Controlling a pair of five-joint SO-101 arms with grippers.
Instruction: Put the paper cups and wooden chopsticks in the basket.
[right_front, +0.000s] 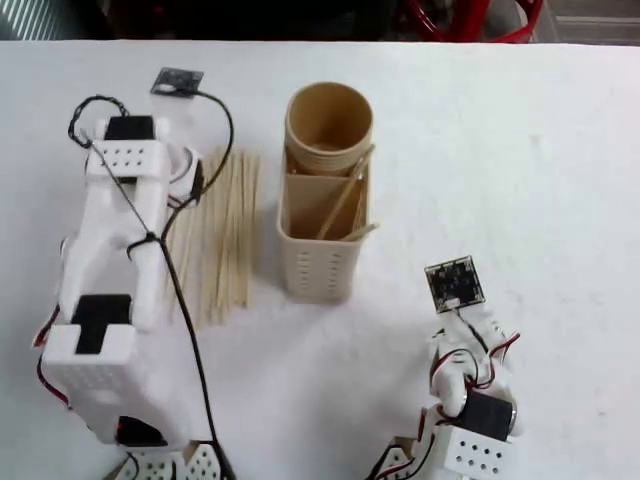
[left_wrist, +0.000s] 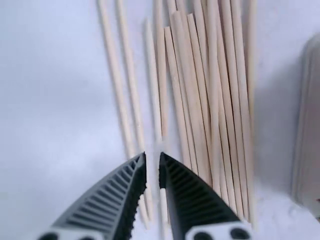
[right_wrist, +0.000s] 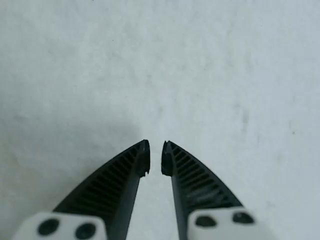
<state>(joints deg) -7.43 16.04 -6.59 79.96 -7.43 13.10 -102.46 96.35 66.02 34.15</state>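
Note:
A loose pile of wooden chopsticks (right_front: 225, 230) lies on the white table, left of the beige basket (right_front: 318, 270). Stacked paper cups (right_front: 328, 120) stand in the basket's far compartment. A few chopsticks (right_front: 345, 195) lean in its near compartment. My left arm (right_front: 115, 230) stretches over the pile's left side. In the left wrist view my left gripper (left_wrist: 152, 156) is down on the chopsticks (left_wrist: 210, 100), its fingers slightly apart and holding no stick. My right gripper (right_wrist: 155, 145) hangs over bare table, its fingers nearly together with nothing between them.
The right arm (right_front: 470, 400) sits folded at the near right, away from the basket. A black cable (right_front: 185, 290) runs along the left arm. The basket's wall (left_wrist: 307, 125) borders the pile. Open table lies right of the basket.

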